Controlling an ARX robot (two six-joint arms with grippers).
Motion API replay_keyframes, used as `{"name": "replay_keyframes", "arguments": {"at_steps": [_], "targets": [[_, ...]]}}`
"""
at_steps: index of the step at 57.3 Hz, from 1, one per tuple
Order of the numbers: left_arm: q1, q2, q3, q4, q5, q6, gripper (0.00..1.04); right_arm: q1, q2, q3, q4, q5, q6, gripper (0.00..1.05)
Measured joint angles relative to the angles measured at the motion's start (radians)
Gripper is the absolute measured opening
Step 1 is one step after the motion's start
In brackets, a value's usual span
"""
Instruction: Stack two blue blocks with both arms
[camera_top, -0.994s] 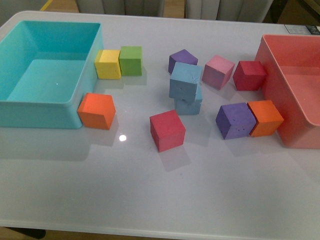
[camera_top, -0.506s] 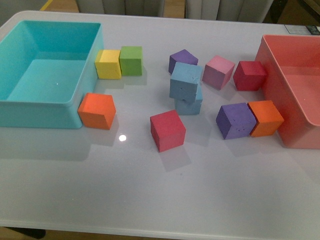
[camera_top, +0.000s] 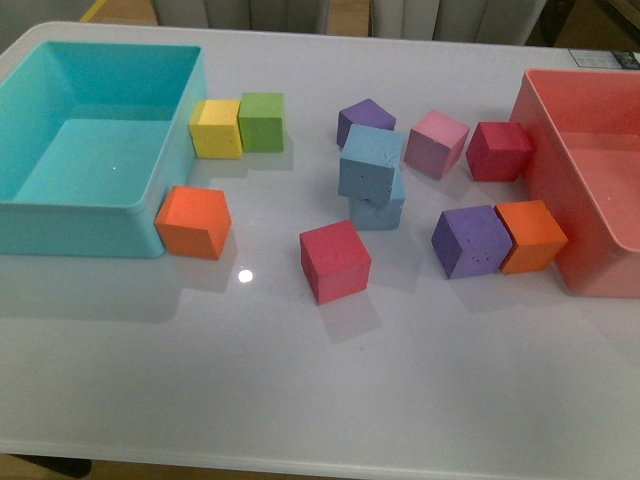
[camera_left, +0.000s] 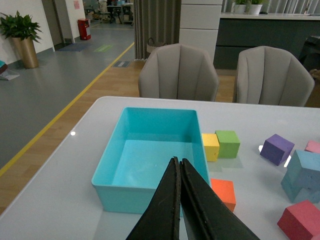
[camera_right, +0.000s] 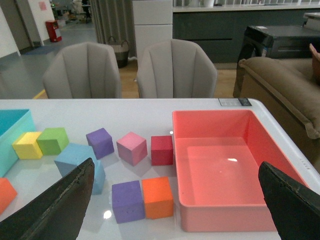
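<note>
In the front view the two blue blocks stand mid-table, one on the other. The upper blue block (camera_top: 370, 163) sits slightly askew and shifted left on the lower blue block (camera_top: 385, 213). Neither arm shows in that view. The left wrist view has my left gripper (camera_left: 179, 165) shut with nothing in it, held above the table near the turquoise bin, and the stacked blue blocks (camera_left: 304, 171) lie far off at the frame edge. My right gripper (camera_right: 175, 164) is wide open and empty above the table; the blue blocks (camera_right: 75, 158) lie beside one finger.
A turquoise bin (camera_top: 60, 215) stands at the left and a pink bin (camera_top: 545, 190) at the right. Around the stack lie a red cube (camera_top: 335, 260), orange cube (camera_top: 193, 221), yellow cube (camera_top: 216, 128), green cube (camera_top: 262, 121), purple cubes (camera_top: 470, 240), a pink cube (camera_top: 437, 143).
</note>
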Motion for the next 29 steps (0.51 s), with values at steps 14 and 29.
{"name": "replay_keyframes", "arguments": {"at_steps": [14,29], "targets": [[0.0,-0.003,0.0,-0.002,0.0,0.0,0.02,0.0,0.0,0.0,0.0,0.0,0.0,0.96],[0.0,-0.003,0.0,-0.002,0.0,0.0,0.27,0.0,0.0,0.0,0.0,0.0,0.0,0.96]]}}
